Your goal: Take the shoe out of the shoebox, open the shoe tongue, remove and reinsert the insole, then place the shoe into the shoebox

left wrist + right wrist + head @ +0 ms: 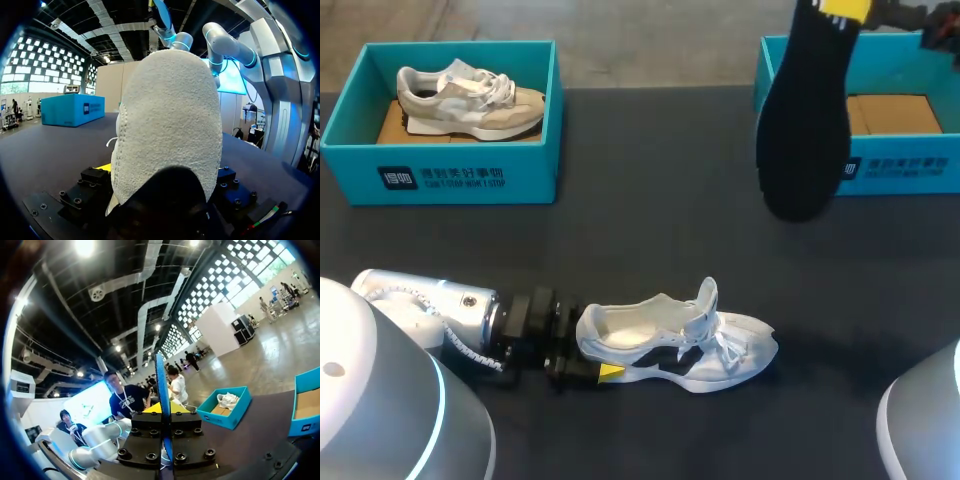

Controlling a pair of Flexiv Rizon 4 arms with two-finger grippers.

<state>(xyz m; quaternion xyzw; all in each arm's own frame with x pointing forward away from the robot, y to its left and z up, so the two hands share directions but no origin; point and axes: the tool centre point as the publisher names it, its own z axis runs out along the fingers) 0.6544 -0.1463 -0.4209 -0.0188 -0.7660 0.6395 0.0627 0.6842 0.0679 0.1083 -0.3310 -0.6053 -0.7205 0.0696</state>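
While left gripper (582, 362) clamps the heel of the white-and-black mesh sneaker (675, 340), presumably to steady it on the dark table (650, 200), right gripper (845, 8) is pinched on the black foam insole (803, 130), held high and clear, likely for reinsertion.

White shoe (675, 340) lies on table (650, 200), tongue raised, heel clasped by left gripper (595, 358). Right gripper (842, 10) holds black insole (805, 120) aloft before right shoebox (905, 172). Left shoebox (440, 180) contains beige shoe (470, 100).
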